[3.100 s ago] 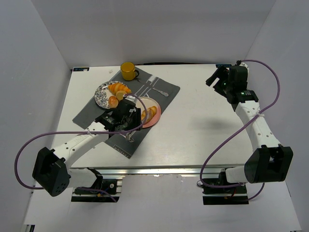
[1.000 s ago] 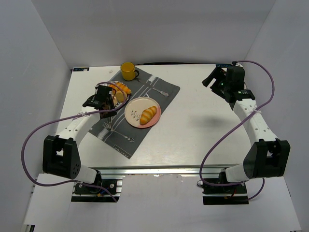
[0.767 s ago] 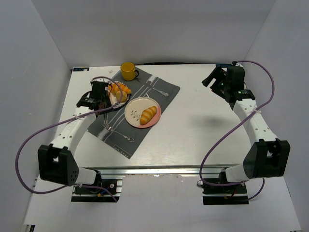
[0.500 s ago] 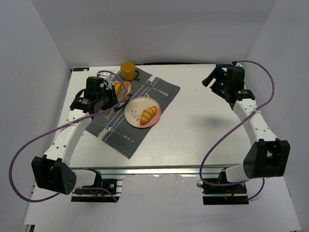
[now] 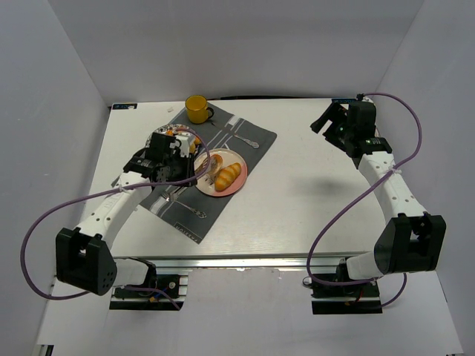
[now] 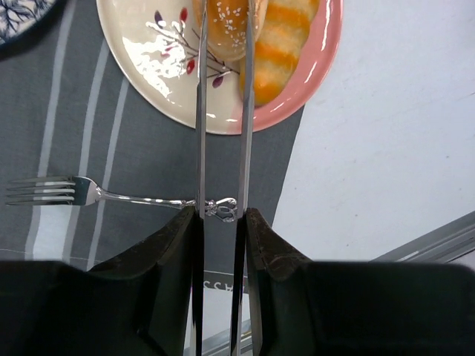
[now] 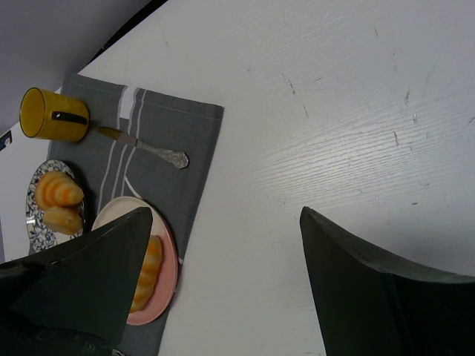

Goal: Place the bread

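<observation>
My left gripper (image 5: 184, 156) (image 6: 220, 215) is shut on metal tongs (image 6: 201, 133). The tongs' tips pinch a round seeded bun (image 6: 225, 22) (image 5: 214, 160) over the pink plate (image 6: 148, 67) (image 5: 223, 190). The bun is right beside a striped bread roll (image 6: 278, 44) (image 5: 230, 173) lying on that plate. I cannot tell whether the bun touches the plate. A blue patterned plate (image 7: 33, 215) at the back left holds two more rolls (image 7: 58, 191). My right gripper (image 5: 332, 120) (image 7: 225, 215) is open and empty over the table's far right.
A grey striped placemat (image 5: 185, 211) (image 6: 104, 148) lies under both plates. A fork (image 6: 89, 194) lies on it near the pink plate, and a knife (image 7: 141, 145) lies at its back. A yellow mug (image 5: 197, 108) (image 7: 50, 114) stands at the mat's far corner.
My left arm has swung right from the patterned plate to the pink plate, carrying the bun in the tongs. The right arm has not moved.
</observation>
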